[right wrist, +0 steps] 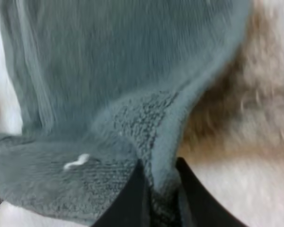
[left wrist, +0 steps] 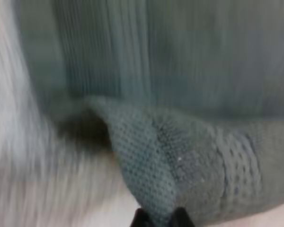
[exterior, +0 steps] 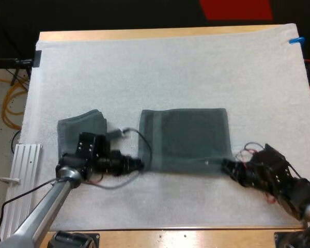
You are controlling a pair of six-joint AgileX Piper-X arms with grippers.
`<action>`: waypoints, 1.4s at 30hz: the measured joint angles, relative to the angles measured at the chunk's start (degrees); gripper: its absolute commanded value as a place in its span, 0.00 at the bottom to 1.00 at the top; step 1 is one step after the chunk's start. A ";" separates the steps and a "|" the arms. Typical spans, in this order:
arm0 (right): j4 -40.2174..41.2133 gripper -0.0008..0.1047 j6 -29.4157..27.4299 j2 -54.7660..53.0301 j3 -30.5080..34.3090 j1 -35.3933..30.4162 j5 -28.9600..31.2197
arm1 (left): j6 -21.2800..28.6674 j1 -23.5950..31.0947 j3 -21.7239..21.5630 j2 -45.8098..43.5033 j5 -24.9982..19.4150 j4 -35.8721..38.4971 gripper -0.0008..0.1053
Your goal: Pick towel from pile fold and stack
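A dark grey-green towel [exterior: 186, 137] lies spread flat in the middle of the white mat [exterior: 170, 67] that covers the wooden worktop [exterior: 144, 34]; its long sides run left to right in the high view. The left arm [exterior: 62, 191] reaches in low, and the left jaws sit at the towel's near left corner; the left wrist view shows them closed tight on that corner [left wrist: 189, 161], cloth pinched between the two black fingers [left wrist: 142, 220], the gripped edge raised a little with shadow under it. The right arm [exterior: 279, 181] brings the right jaws to the near right corner; in the right wrist view they are clamped on a bunched fold of the towel [right wrist: 123, 156], one finger [right wrist: 132, 198] on each side of the cloth. A second towel [exterior: 75, 132], folded, rests on the mat just left of the spread one and apart from it, partly behind the left arm.
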 measured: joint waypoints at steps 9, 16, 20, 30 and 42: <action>-18.91 0.01 0.66 18.52 -0.86 -11.98 -8.28 | -14.82 3.56 -0.51 16.10 7.01 -27.69 0.01; -27.03 0.01 0.66 28.67 -6.24 -14.12 -11.08 | -16.06 3.67 -5.34 21.89 6.34 -32.88 0.01; -28.45 0.01 0.66 32.32 -9.69 -14.12 -11.14 | -16.06 3.67 -7.82 21.89 5.18 -33.39 0.01; -28.61 0.01 0.66 34.53 -11.84 -14.12 -10.80 | -13.69 3.67 -8.03 21.89 1.98 -28.04 0.01; -35.13 0.85 -1.66 34.53 -11.84 -14.12 -12.25 | -11.94 3.67 -8.03 21.89 7.00 -32.65 0.70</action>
